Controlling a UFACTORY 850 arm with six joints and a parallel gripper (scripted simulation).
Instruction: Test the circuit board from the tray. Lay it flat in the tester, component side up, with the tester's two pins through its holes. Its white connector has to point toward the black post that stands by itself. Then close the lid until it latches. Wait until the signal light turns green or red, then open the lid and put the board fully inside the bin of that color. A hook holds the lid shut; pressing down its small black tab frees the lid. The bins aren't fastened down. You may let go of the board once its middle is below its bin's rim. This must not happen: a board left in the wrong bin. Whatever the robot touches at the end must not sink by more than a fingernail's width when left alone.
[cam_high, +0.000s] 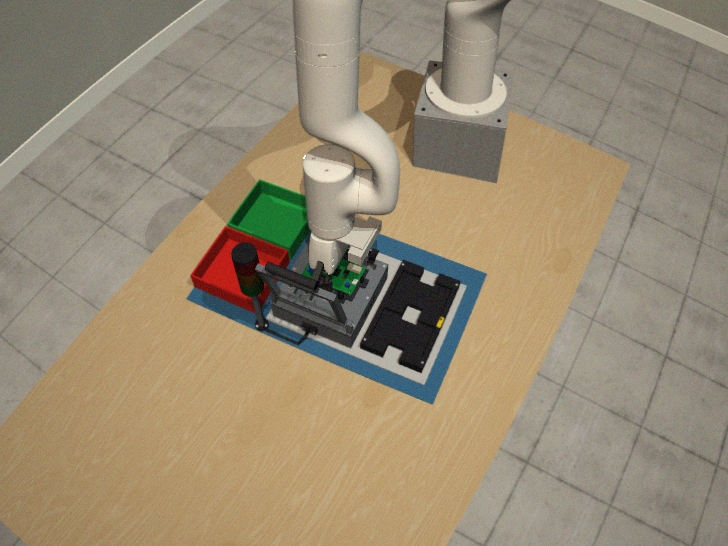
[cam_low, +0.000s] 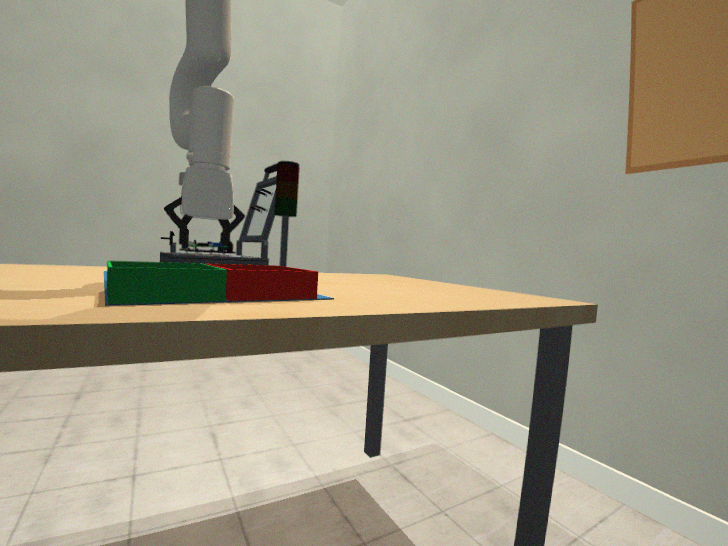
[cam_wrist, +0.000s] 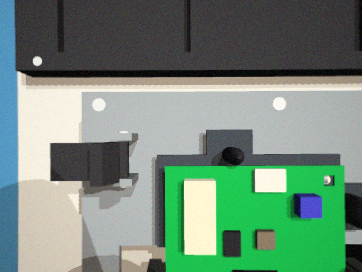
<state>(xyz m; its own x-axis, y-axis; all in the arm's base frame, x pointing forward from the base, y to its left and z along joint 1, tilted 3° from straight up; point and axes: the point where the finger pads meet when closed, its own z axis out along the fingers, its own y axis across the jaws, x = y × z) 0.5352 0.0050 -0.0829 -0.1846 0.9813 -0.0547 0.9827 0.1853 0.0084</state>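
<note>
The gripper is low over the tester, its fingers set wide on opposite sides of the green circuit board. I cannot tell whether they press on its edges or stand just clear.

The board lies about level at the tester's nest, component side up, with its blue, black and brown parts and pale blocks facing the wrist camera. A small bright spot shows in its corner hole; whether both pins pass fully through cannot be told. The black post stands just beyond one board edge on the tester.

The tester's lid is raised, and the black hook is at the tester's edge. Beside the tester are the black tray on one side and the red bin and green bin on the other. The signal light, near the tester's raised lid, looks dark.
</note>
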